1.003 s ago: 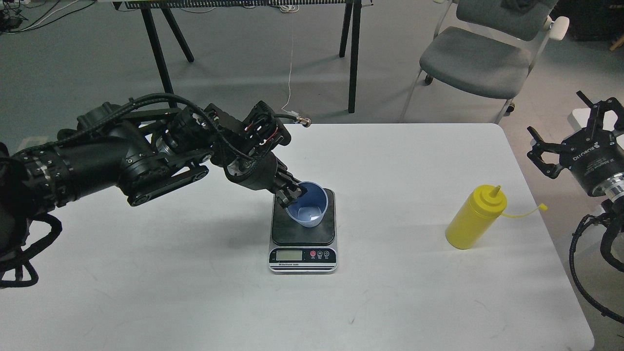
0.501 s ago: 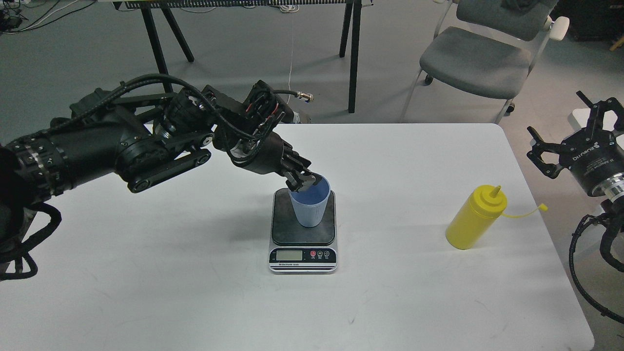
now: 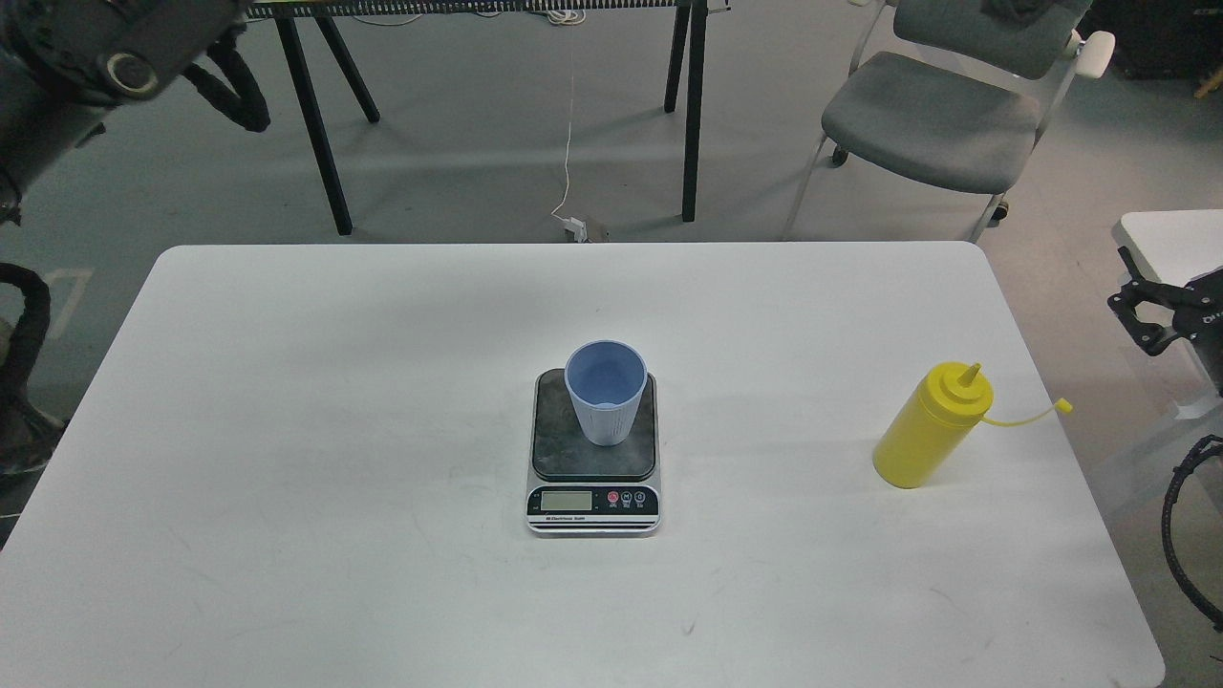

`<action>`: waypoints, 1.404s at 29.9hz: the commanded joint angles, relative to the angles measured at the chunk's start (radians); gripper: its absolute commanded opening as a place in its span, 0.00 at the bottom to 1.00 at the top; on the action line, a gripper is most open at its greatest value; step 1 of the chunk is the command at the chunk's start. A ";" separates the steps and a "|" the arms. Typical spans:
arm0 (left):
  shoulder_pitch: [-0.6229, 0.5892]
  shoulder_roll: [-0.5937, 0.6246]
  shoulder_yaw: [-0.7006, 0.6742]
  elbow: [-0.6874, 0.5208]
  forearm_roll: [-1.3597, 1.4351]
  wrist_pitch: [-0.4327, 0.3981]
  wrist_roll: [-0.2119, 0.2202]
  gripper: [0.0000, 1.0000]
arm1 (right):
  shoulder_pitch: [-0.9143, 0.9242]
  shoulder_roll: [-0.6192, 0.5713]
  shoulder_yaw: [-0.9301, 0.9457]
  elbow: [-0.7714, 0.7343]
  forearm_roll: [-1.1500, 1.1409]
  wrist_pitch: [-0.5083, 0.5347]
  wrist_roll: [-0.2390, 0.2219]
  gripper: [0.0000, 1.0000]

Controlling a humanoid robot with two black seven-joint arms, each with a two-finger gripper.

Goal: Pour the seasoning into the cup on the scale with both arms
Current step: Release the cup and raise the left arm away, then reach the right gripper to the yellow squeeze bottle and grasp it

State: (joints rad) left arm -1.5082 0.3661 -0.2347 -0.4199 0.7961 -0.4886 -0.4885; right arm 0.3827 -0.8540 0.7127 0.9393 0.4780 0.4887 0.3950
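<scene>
My right gripper (image 3: 1142, 311) shows only partly at the right edge, off the table (image 3: 287, 430); I cannot tell how wide its fingers are, and it holds nothing. The seasoning (image 3: 929, 427) stands to its left and nearer to me, upright with the nozzle up, its cap hanging toward my right side. My right arm is clearly the nearer one. My left gripper is out of view. The cup (image 3: 606, 391) stands upright on the scale (image 3: 592, 457), well apart from the bottle.
</scene>
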 commanded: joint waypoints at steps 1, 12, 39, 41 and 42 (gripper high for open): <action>0.061 0.002 -0.012 0.194 -0.340 0.000 0.000 0.84 | -0.073 -0.062 -0.001 0.012 0.115 0.000 -0.004 0.99; 0.298 -0.065 -0.104 0.331 -0.847 0.000 0.000 0.88 | -0.406 -0.132 0.001 0.211 0.356 0.000 -0.004 0.99; 0.390 -0.079 -0.204 0.331 -0.851 0.000 0.000 0.92 | -0.489 0.156 0.067 0.464 -0.002 0.000 0.053 0.99; 0.390 -0.078 -0.204 0.331 -0.851 0.000 0.000 0.92 | -0.489 0.182 0.068 0.461 -0.016 0.000 0.054 0.99; 0.390 -0.075 -0.203 0.331 -0.851 0.000 0.000 0.92 | -0.487 0.188 0.071 0.458 -0.019 0.000 0.054 0.99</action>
State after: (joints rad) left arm -1.1177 0.2870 -0.4388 -0.0890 -0.0552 -0.4887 -0.4887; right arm -0.1068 -0.6990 0.7790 1.4044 0.4774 0.4887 0.4486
